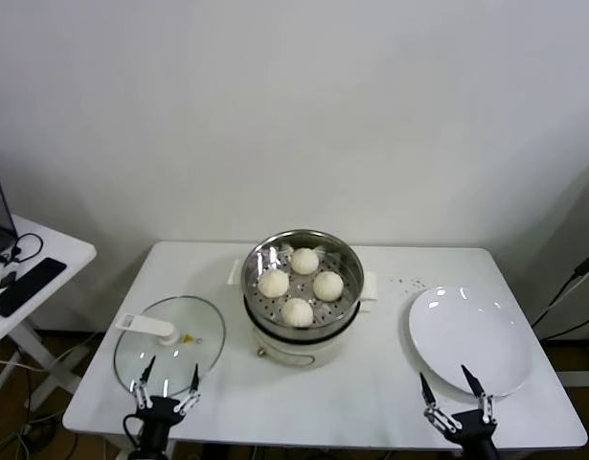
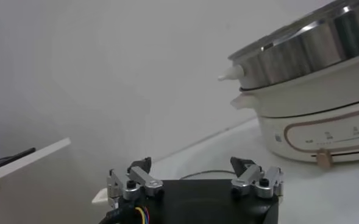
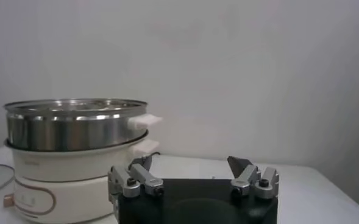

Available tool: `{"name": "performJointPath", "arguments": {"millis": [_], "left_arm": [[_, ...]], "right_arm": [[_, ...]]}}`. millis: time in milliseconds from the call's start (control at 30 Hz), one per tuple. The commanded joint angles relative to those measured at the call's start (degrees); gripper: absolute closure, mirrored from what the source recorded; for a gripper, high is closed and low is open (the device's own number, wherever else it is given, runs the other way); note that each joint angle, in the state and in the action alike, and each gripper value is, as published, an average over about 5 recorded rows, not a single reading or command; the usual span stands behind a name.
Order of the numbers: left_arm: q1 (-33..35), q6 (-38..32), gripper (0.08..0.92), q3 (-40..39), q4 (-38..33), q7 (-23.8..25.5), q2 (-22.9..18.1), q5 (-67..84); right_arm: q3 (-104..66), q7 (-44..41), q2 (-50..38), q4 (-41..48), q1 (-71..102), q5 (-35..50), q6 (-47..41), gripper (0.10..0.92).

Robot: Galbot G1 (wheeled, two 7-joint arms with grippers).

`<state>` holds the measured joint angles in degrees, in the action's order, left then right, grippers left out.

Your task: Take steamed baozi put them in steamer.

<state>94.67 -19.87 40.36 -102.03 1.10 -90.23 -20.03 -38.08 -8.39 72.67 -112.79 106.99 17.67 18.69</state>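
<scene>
Head view
- Steamer (image 1: 302, 257): in the middle of the white table (image 1: 390, 383), a shiny steel basket on a cream pot, ahead of both grippers and between them.
- Steamed baozi (image 1: 297, 311): all four lie inside the steamer on its perforated floor, in a diamond, close together.
- Left gripper (image 1: 166, 376): low at the near table edge, fingers spread wide, nothing between them. It is over the near rim of the glass lid (image 1: 169, 347), which lies flat on the table, its white knob just ahead of the fingertips.
- Right gripper (image 1: 451, 385): low at the near table edge on the other side, fingers spread wide and empty. One fingertip is over the near rim of the white plate (image 1: 471, 340), which lies ahead of it and slightly outward; nothing is on the plate.
- Side table (image 1: 26, 264): well off beyond the left gripper, with dark devices and cables on it.

Left wrist view
- Left gripper (image 2: 195, 165): both fingers stand apart with open air between them.
- Steamer (image 2: 307, 49): ahead of the gripper and off to its inner side, steel wall above the cream pot body; its inside cannot be seen from here.

Right wrist view
- Right gripper (image 3: 192, 165): fingers apart, holding nothing.
- Steamer (image 3: 69, 128): ahead and off to the gripper's inner side, seen side-on with its white handle towards the gripper; the baozi are hidden behind its wall.
</scene>
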Motion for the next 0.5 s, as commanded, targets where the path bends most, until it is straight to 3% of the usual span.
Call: {"name": "performJointPath", "arguments": {"millis": [33, 500], "left_arm": [[0.2, 0.0, 0.177, -0.1, -0.4, 0.0, 0.1, 0.2], [0.9, 0.0, 0.177, -0.1, -1.4, 0.0, 0.1, 0.2]], "right_arm": [[0.6, -0.5, 1.0, 0.5, 1.9, -0.3, 2.4, 0.203], [0.2, -0.5, 0.7, 0.2, 2.9, 0.0, 3.8, 0.203]]}}
